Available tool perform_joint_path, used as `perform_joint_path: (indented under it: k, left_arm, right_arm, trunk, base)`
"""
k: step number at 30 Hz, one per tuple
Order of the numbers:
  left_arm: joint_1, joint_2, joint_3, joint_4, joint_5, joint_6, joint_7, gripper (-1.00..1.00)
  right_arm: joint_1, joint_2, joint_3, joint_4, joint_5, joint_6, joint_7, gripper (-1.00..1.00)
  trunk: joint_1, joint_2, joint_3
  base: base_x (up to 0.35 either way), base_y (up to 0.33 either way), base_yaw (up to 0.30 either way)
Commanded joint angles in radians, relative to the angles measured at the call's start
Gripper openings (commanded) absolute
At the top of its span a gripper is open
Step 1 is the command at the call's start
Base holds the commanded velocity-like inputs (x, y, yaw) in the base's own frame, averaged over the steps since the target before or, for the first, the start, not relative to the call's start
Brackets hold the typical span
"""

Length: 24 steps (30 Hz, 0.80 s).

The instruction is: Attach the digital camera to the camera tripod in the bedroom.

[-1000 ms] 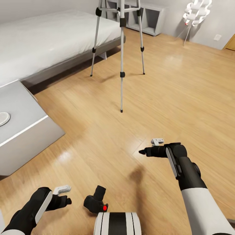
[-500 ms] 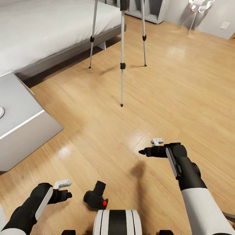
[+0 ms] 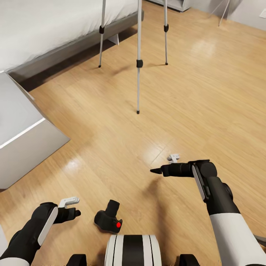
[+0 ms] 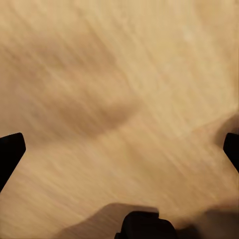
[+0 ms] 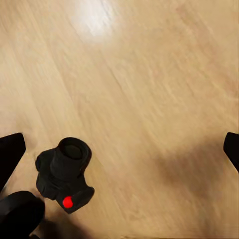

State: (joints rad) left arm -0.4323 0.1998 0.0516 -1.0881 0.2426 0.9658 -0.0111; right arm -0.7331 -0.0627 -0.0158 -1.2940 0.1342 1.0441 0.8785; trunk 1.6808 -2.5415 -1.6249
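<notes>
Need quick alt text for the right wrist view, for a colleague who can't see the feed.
The digital camera, black with a red dot, lies on the light wood floor with its lens pointing sideways. The open right gripper's dark fingertips sit at the frame's edges, holding nothing.

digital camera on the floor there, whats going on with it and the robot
The digital camera lies on the wood floor just in front of the robot's base, lens pointing forward, and nothing is holding it. The left gripper hangs open beside it, apart from it. The right gripper is open too, above the floor further off. The camera tripod stands ahead by the bed, so the camera is not yet picked up or attached.
</notes>
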Motion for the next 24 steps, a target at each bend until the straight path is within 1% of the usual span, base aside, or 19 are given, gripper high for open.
perform_joint_path:
  k: [1, 2, 4, 7, 12, 20, 22, 24]
  left_arm:
    - [0.000, 0.000, 0.001, -0.002, 0.002, 0.005, -0.001, 1.00]
    - [0.000, 0.000, 0.002, -0.005, 0.001, 0.005, -0.001, 1.00]
    - [0.000, 0.001, 0.002, -0.008, 0.001, 0.005, -0.001, 1.00]
    - [0.000, 0.001, 0.006, -0.010, 0.002, 0.005, -0.001, 1.00]
    - [0.000, 0.001, 0.019, -0.012, 0.002, 0.005, -0.001, 1.00]
    - [0.000, 0.001, 0.022, -0.017, 0.002, 0.005, -0.001, 1.00]
    - [0.000, 0.001, 0.022, -0.031, 0.002, 0.006, 0.000, 1.00]
    - [0.000, 0.001, 0.024, -0.056, 0.001, 0.006, 0.000, 1.00]
  right_arm:
    - [0.000, -0.006, -0.001, -0.001, 0.012, 0.003, 0.043, 1.00]
    - [0.000, -0.016, -0.001, -0.002, 0.014, 0.003, 0.093, 1.00]
    - [-0.001, -0.026, -0.001, -0.003, 0.016, 0.003, 0.139, 1.00]
    - [0.000, -0.031, -0.002, -0.005, 0.016, 0.003, 0.170, 1.00]
    - [0.000, -0.035, -0.003, -0.007, 0.010, 0.003, 0.190, 1.00]
    - [-0.001, -0.035, -0.003, -0.006, 0.015, 0.003, 0.193, 1.00]
    - [0.000, -0.035, -0.003, -0.005, 0.016, 0.003, 0.193, 1.00]
    - [0.000, -0.035, -0.004, -0.005, 0.018, 0.003, 0.193, 1.00]
  trunk:
    - [0.000, 0.000, -0.005]
    - [0.001, -0.001, -0.008]
    - [0.002, -0.001, -0.016]
    - [0.003, -0.002, -0.028]
    - [0.005, -0.003, -0.047]
    - [0.009, -0.005, -0.078]
    - [0.010, -0.005, -0.086]
    - [0.010, -0.005, -0.086]
  base:
    - [0.000, 0.000, 0.000]
    - [0.000, 0.000, 0.000]
    - [0.000, 0.000, 0.000]
    - [0.000, 0.000, 0.000]
    - [0.000, 0.000, 0.000]
    - [0.000, 0.000, 0.000]
    - [0.000, 0.000, 0.000]
    - [0.000, 0.000, 0.000]
